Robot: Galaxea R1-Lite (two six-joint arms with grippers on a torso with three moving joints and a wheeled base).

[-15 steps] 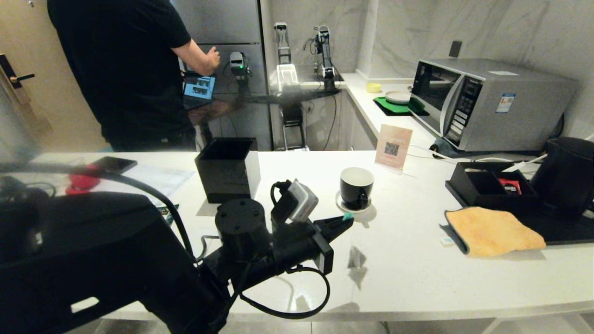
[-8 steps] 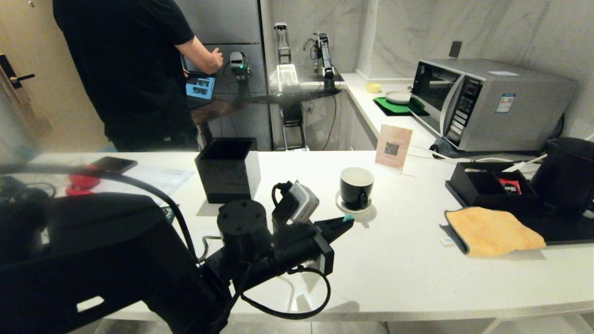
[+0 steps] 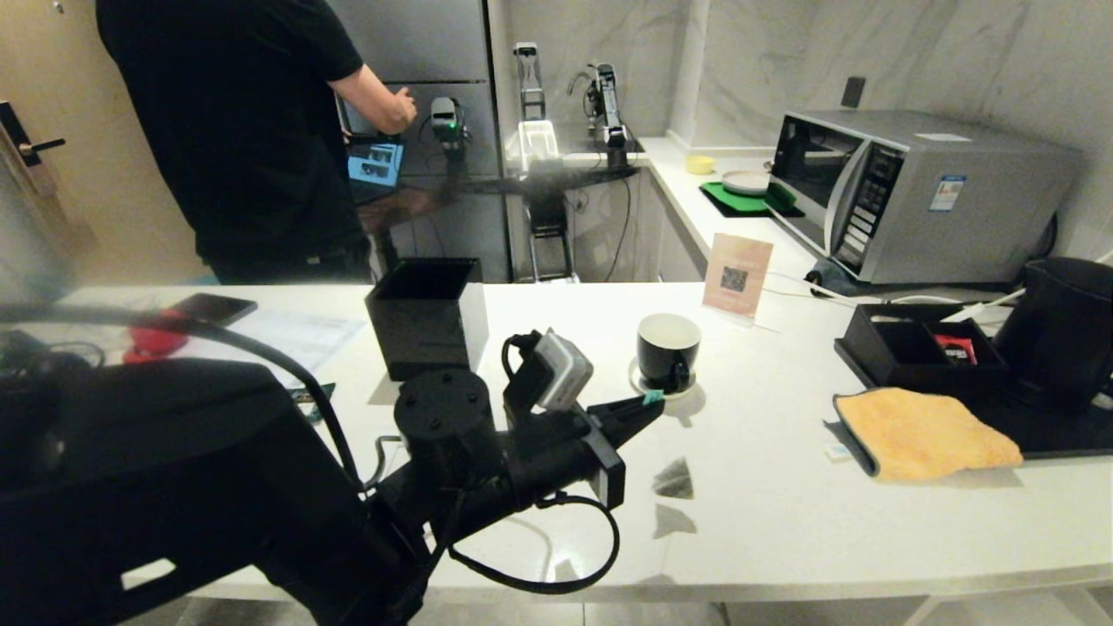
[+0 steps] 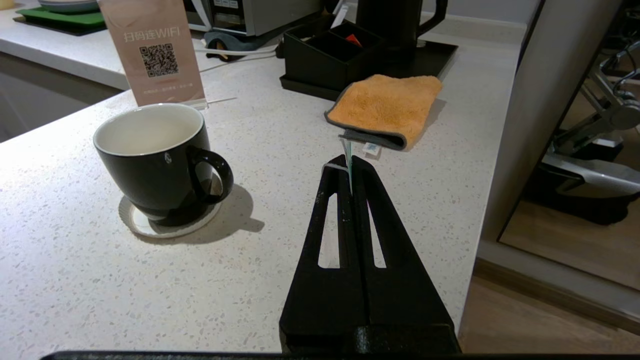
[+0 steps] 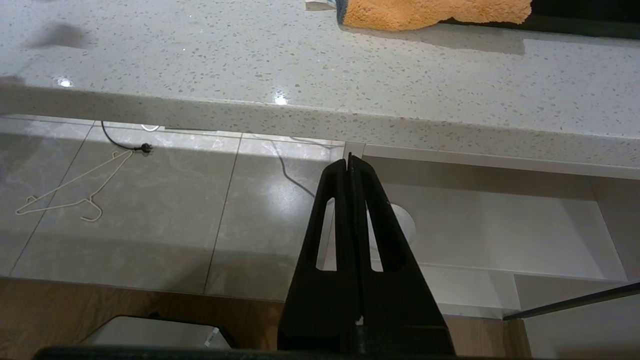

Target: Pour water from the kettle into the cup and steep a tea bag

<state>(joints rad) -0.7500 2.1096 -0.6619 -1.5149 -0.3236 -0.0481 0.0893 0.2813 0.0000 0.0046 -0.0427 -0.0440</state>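
The glossy black cup (image 3: 668, 351) (image 4: 150, 155) stands on its white saucer (image 4: 145, 229) mid-counter, white inside. My left gripper (image 3: 650, 399) (image 4: 348, 162) hovers just in front of the saucer, on the side of the cup's handle. It is shut on the tea bag's teal tag (image 4: 347, 150), with white string looped over one finger. The tea bag (image 3: 674, 478) dangles below it above the counter. The matte black kettle (image 3: 1061, 330) (image 4: 395, 20) sits far right on a black tray. My right gripper (image 5: 348, 162) is shut and empty, out past the counter's front edge.
A black open square box (image 3: 426, 317) stands left of the cup. An orange cloth (image 3: 926, 430), a black compartment box (image 3: 913, 343), a QR sign (image 3: 737, 274) and a microwave (image 3: 913, 191) fill the right side. A person (image 3: 235, 130) stands behind the counter.
The left gripper has edged slightly up and toward the cup, and the dangling tea bag has swung beneath it. The person's arm has shifted a little.
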